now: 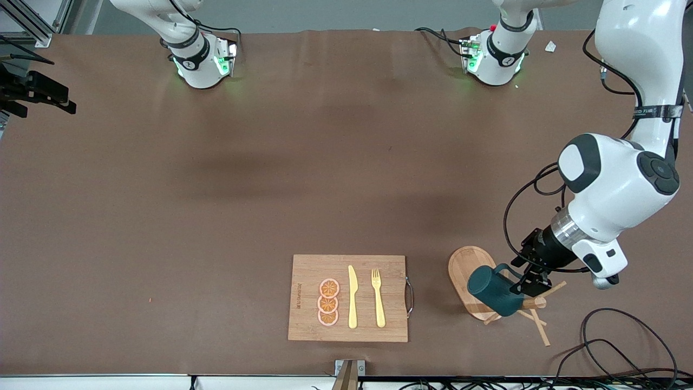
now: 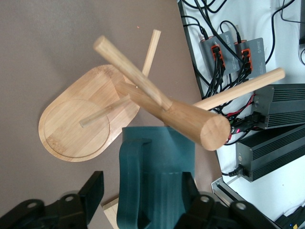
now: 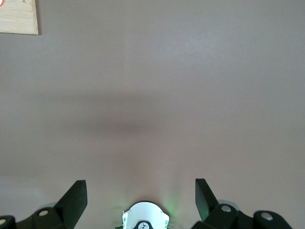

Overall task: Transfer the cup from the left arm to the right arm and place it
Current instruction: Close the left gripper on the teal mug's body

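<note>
The dark teal ribbed cup (image 1: pixel 490 290) hangs tilted on a wooden peg rack (image 1: pixel 533 303) near the left arm's end of the table, its inside hidden. My left gripper (image 1: pixel 528 281) straddles the cup. In the left wrist view the cup (image 2: pixel 159 157) and its handle (image 2: pixel 131 186) fill the space between the fingers of the left gripper (image 2: pixel 142 181). One finger (image 2: pixel 190 183) lies against the ribbed side and the other finger (image 2: pixel 93 186) stands off the handle with a gap. My right gripper (image 3: pixel 140 188) hangs open over bare table by its base, holding nothing.
The rack's oval wooden base (image 1: pixel 465 265) lies under the cup, with pegs (image 2: pixel 128 67) sticking out from a thick post (image 2: pixel 190 119). A cutting board (image 1: pixel 346 265) toward the middle carries a knife (image 1: pixel 352 298), a fork (image 1: pixel 378 298) and orange slices (image 1: pixel 328 301). Cables (image 1: pixel 612 346) trail near the front edge.
</note>
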{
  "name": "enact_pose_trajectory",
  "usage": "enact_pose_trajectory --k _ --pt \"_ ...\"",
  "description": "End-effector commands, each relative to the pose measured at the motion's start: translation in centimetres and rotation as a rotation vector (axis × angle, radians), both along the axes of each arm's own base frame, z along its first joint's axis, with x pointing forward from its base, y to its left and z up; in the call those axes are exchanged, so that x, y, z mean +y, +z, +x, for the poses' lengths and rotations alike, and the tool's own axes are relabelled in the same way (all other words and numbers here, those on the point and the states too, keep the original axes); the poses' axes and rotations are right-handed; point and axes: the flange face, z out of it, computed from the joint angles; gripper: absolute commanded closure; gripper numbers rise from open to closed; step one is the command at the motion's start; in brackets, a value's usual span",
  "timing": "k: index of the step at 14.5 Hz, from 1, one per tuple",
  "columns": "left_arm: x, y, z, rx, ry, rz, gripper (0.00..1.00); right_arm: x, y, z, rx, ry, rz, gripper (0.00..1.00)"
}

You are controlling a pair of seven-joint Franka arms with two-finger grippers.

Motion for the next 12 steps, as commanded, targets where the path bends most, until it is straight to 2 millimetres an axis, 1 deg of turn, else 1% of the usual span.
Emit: enact_pose_trajectory --k 1,3,5,7,9,10,11,12 --pt "-0.6 -0.1 0.3 -0.006 0.015 -0.022 0.37 -0.2 0.4 -0.7 -0.008 -0.007 0.008 0.00" --pt "-0.7 -0.2 0.3 -0.003 0.016 -0.023 0.49 -0.1 0.5 -0.7 -0.008 -0.006 0.008 0.00" --pt "-0.8 -0.4 0.2 0.004 0.025 -0.026 0.61 -0.4 0.6 -0.8 -0.009 -0.012 0.008 0.00" --pt "-0.8 -0.2 0.1 0.007 0.038 -0.030 0.73 -0.7 0.6 -0.8 -0.012 -0.018 0.009 0.00" --pt "-1.4 0.1 -0.2 0.007 0.031 -0.036 0.86 -0.7 0.6 -0.7 -0.014 -0.018 0.008 0.00" --pt "-1.9 0.3 -0.3 0.005 0.026 -0.040 0.95 -0.7 0.6 -0.8 -0.011 -0.018 0.009 0.00" --pt "-2.3 0.6 -0.4 0.001 0.018 -0.043 0.99 -0.7 0.6 -0.8 -0.011 -0.018 0.009 0.00" --pt "-2.4 0.9 -0.5 -0.001 0.017 -0.048 0.99 -0.8 0.6 -0.7 -0.014 -0.020 0.008 0.00"
